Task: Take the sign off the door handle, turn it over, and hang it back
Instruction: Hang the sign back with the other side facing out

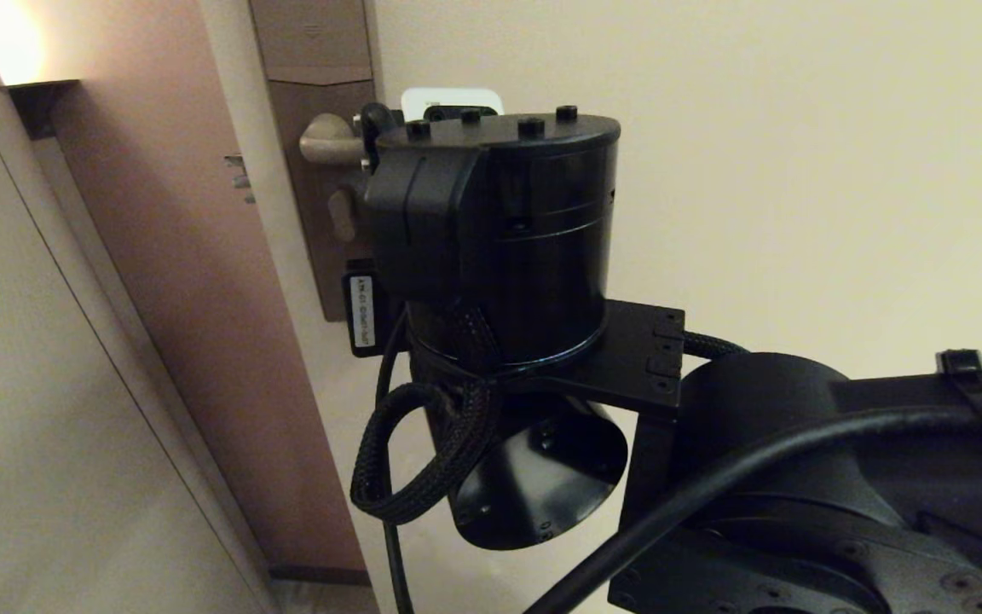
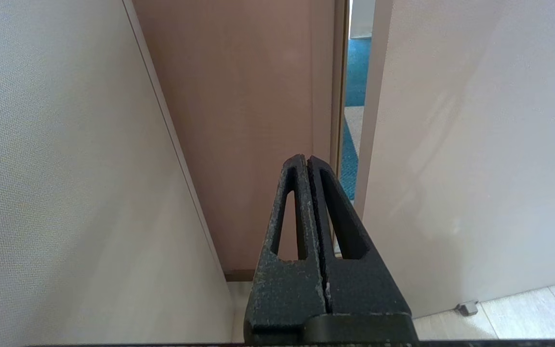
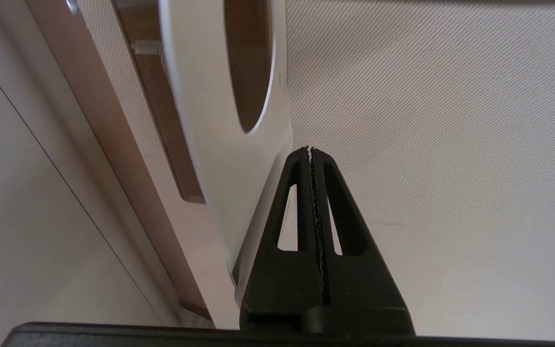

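One sign (image 3: 219,144), one door handle (image 1: 329,141), two pincers (image 2: 309,164) (image 3: 310,150).

Head view: the camera looks forward and downward at the door (image 1: 798,170), close behind the raised right arm (image 1: 499,239), whose wrist housing blocks the centre and leaves only the door handle (image 1: 329,141) tip, the lock plate (image 1: 312,51) and a white corner of the wrist camera showing past it. Left wrist view: set behind the left gripper (image 2: 307,159), low, facing the door's edge and frame down to the floor (image 2: 523,313). Right wrist view: set behind the right gripper (image 3: 309,150), very near the sign (image 3: 210,96), facing forward and slightly down along the door. All three views share the door surface and the adjoining brown frame.
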{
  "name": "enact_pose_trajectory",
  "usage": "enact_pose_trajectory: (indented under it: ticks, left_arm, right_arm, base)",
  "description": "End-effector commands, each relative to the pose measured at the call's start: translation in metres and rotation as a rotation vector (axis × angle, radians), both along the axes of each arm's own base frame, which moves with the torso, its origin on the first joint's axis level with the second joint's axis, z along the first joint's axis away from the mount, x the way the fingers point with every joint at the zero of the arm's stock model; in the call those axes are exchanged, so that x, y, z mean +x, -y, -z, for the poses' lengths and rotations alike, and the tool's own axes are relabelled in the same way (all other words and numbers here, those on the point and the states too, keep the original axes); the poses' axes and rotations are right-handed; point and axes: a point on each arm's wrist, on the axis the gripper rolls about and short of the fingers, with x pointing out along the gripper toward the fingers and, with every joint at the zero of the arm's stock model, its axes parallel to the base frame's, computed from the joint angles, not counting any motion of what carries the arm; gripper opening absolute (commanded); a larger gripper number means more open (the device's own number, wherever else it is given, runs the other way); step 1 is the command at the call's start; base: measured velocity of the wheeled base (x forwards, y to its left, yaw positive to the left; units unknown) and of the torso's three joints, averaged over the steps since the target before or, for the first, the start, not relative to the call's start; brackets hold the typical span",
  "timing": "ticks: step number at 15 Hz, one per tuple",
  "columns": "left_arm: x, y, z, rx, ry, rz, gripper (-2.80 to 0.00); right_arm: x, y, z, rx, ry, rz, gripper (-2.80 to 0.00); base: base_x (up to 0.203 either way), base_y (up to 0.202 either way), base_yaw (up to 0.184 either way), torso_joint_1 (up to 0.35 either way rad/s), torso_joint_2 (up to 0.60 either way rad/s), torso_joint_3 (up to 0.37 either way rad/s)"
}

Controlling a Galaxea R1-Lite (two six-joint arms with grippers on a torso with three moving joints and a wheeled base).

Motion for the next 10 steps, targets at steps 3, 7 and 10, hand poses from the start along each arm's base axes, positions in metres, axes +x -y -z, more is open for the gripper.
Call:
enact_pose_trajectory:
  ticks: [3,7,10]
  left_arm:
    - [0.0001,0.0,0.0001,0.0,-0.002,0.0,-2.8]
    - [0.0,0.0,-0.0003,0.0,0.0,0.0,-2.8]
    - [0.0001,0.0,0.0001,0.0,-0.002,0.0,-2.8]
  right_arm:
    - [-0.0013,-0.0051,0.0034,0.001,-0.002,-0.003,-2.8]
    - [-0.0012,-0.0106,-0.0031,0.029,0.009,-0.026,-2.8]
    - [-0.0035,-0.0126,-0.0029,0.029,0.009,-0.053,-2.8]
  base:
    - [0.0,0.0,0.0,0.0,0.0,0.0]
    - [0.0,0.0,0.0,0.0,0.0,0.0]
    - [0.0,0.0,0.0,0.0,0.0,0.0]
